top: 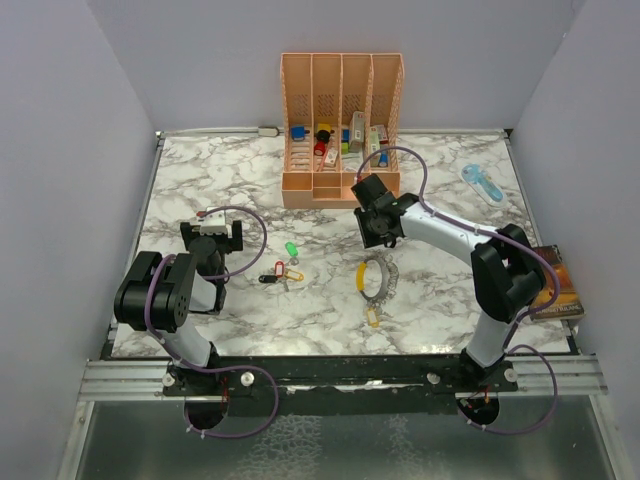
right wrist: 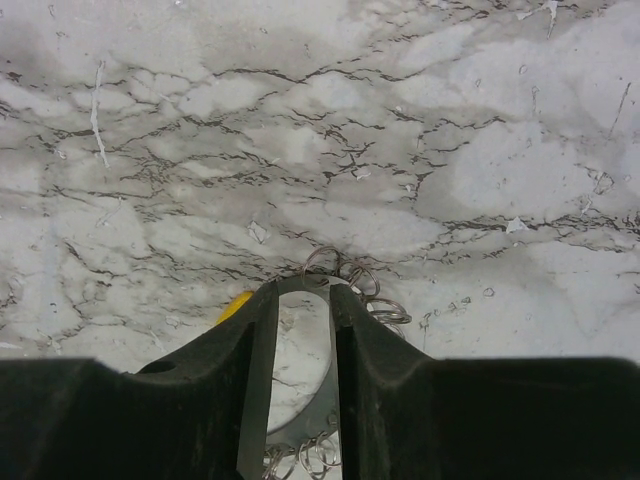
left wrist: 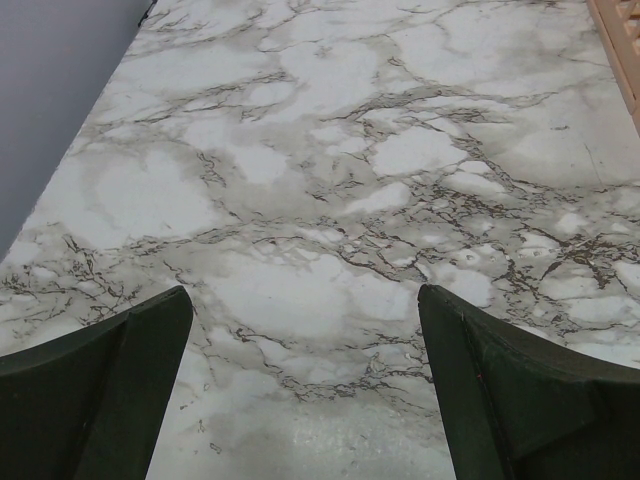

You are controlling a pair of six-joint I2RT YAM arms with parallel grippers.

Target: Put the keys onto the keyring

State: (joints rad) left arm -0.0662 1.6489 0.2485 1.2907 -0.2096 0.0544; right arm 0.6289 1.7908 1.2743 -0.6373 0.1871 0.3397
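Left gripper [top: 222, 230] sits over the left side of the marble table [top: 450, 320], jaws spread wide, nothing between them. The left wrist view shows only bare marble between the fingers [left wrist: 120, 380].

The keys [top: 283, 270] lie loose in a small cluster left of centre, nearer the near edge than the far one. Green tag [top: 291, 249] is farthest back, red tag [top: 279, 267] and yellow tag [top: 294, 275] are in the middle, black tag [top: 267, 279] is on the left. No gripper touches them.

The keyring [top: 375, 280] lies flat just right of centre, apart from the keys. Its yellow band is on the left, the beaded chain on the right, and the small tag points at the near edge.

Right gripper [top: 380, 240] is down at the keyring's far end. In the right wrist view the jaws are narrowed to a slim gap, with chain loops [right wrist: 355, 280] at the fingertips [right wrist: 262, 300] and a bit of yellow beside the left one. Can't tell if the chain is actually pinched.

A light-blue gadget [top: 483, 183] is near the far-right corner. A peach slotted organizer [top: 340, 130] stands at the far edge, centre, with small items in it.
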